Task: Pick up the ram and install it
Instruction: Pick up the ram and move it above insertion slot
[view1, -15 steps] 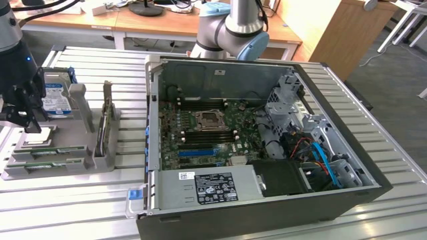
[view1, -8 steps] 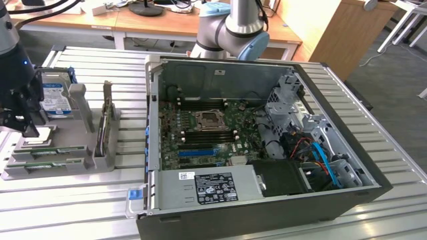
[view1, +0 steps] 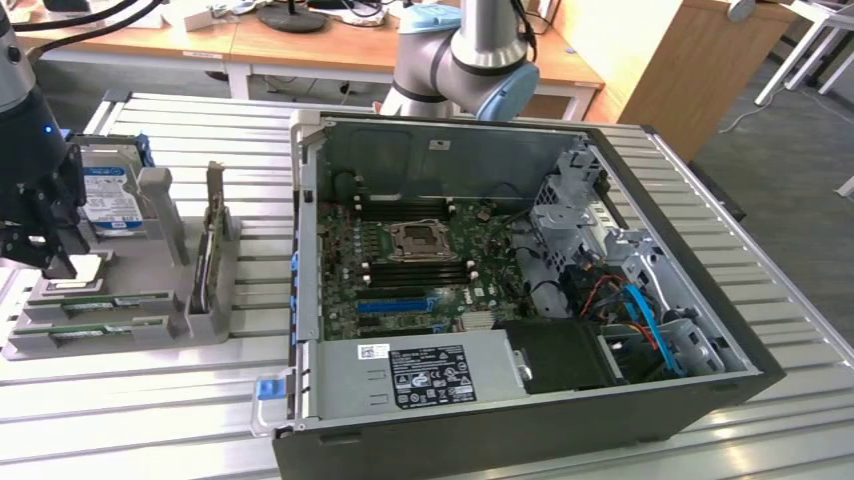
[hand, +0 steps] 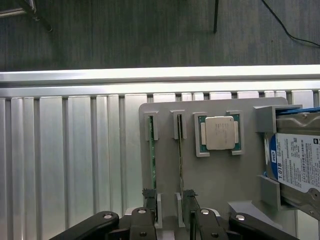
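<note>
Nearest the wrist camera, the black 2-fingered gripper (hand: 168, 196) has its jaws only partly open with nothing between them but air and the end posts of a flat grey plastic holder (hand: 220, 175). Its serrated fingertips (hand: 148, 193) are poised over that holder's near end, though whether they touch it cannot be told. Just beyond, the long thin green ram stick (hand: 151, 155) stands on edge in a narrow slot, in line with 1 fingertip. A second ram stick (hand: 180, 150) (darker, with a yellowish edge) stands parallel in the next slot, just inside the other fingertip. Beside these, a square silver CPU chip (hand: 220, 132) lies flat in its own recess. Past it, a boxy hard drive with a blue and white label (hand: 297, 160) leans in grey brackets. The holder rests on a ribbed aluminium table (hand: 65, 165). In the exterior view the holder sits at that view's left, and an open dark grey computer case (view1: 694, 300) lies on the table at its right. The case exposes a green motherboard (view1: 400, 270) and a silver power supply (view1: 414, 375). Behind the case rises the grey and blue robot arm (view1: 487, 50), with wooden desks (view1: 267, 45) beyond.
</note>
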